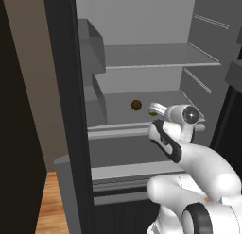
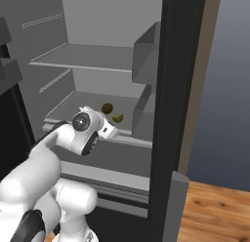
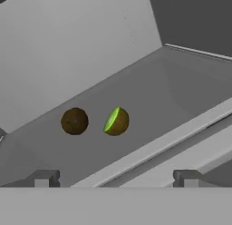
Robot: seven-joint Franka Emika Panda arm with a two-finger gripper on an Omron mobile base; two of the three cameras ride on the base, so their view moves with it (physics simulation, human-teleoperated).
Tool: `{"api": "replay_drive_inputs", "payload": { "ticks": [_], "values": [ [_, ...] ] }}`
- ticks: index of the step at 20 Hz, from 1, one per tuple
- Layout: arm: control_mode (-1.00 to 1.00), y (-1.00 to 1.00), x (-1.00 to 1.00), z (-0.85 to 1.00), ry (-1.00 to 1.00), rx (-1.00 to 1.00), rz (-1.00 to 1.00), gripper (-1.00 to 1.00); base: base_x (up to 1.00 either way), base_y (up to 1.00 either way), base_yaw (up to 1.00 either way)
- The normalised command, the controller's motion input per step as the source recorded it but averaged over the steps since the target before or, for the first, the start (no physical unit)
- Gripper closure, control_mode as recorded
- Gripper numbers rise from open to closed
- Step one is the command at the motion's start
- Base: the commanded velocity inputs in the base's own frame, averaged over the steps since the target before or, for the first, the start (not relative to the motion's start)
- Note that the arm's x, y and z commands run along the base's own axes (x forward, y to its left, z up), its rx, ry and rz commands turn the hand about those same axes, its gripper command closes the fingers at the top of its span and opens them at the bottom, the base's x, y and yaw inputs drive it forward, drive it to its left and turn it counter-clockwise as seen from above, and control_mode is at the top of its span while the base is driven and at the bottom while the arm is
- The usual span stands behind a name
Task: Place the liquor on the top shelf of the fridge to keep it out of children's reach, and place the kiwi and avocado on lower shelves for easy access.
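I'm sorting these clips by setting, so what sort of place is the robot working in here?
Probably a home kitchen, at an open fridge: pale grey shelves and door bins, a kiwi and an avocado on a lower shelf, and wood flooring alongside.

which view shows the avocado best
The hand view: the avocado lies unobstructed on the lower shelf, beside the kiwi. In the right base view it is small, just past the gripper. In the left base view it is small too, just left of the gripper.
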Motion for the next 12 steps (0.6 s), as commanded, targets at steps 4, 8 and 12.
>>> {"api": "replay_drive_inputs", "payload": {
  "ticks": [4,8,12],
  "values": [
    [-1.0,0.0,-0.56,0.7,0.04,0.0,0.14,-1.0,0.0,0.0,0.0],
    [-1.0,0.01,-0.64,0.63,0.13,-0.04,0.16,-1.0,0.0,0.0,0.0],
    [-1.0,0.1,-0.65,0.53,0.23,-0.09,0.14,-1.0,0.0,0.0,0.0]
  ]
}}
